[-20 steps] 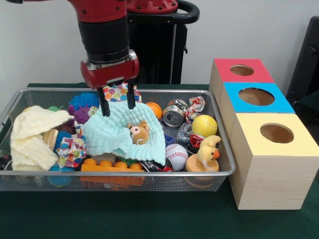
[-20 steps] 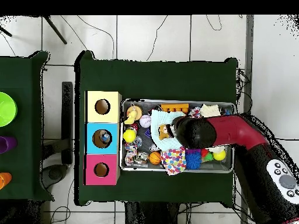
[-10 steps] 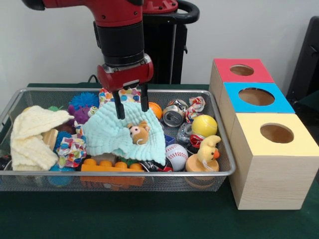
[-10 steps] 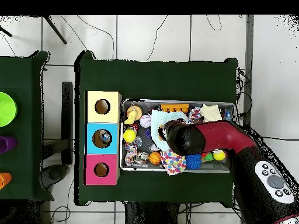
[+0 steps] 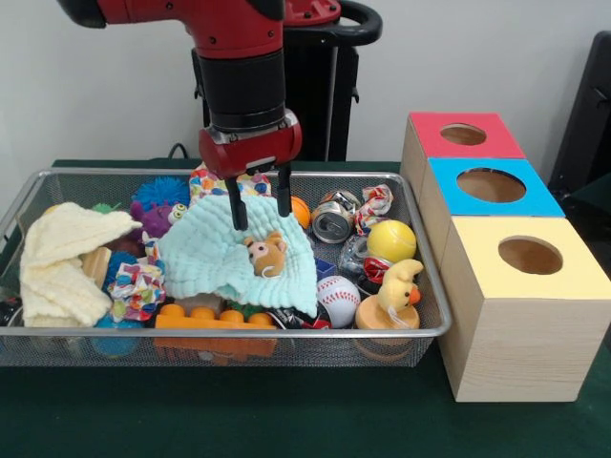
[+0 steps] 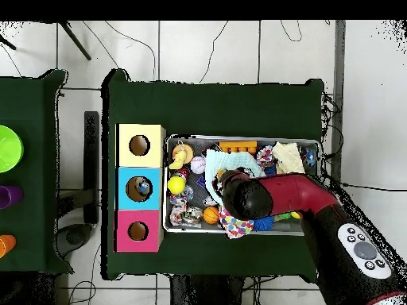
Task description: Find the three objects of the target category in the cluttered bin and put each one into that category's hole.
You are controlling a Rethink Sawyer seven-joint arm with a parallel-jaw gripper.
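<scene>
My gripper (image 5: 262, 218) hangs open over the back part of a mint-green cloth (image 5: 215, 262) in the wire bin (image 5: 239, 332), with nothing between its fingers. A small brown teddy (image 5: 265, 254) lies on the cloth just below and in front of the fingertips. To the right in the bin are an orange ball (image 5: 300, 210), a yellow ball (image 5: 391, 240), a baseball (image 5: 337, 299), crushed cans (image 5: 332, 221) and a yellow duck (image 5: 399, 284). In the overhead view the arm's wrist (image 6: 242, 196) covers the gripper and the bin's middle.
Red (image 5: 463, 135), blue (image 5: 491, 186) and yellow (image 5: 530, 256) holed boxes stand in a row right of the bin. A cream cloth (image 5: 67, 258), purple fuzzy toy (image 5: 153, 216), polka-dot cloths (image 5: 136, 286) and an orange brick (image 5: 215, 320) fill the bin's left and front.
In the front view the gripper has moved right across the mint cloth, from its left back corner to above the teddy. It stayed open; nothing in the bin moved.
</scene>
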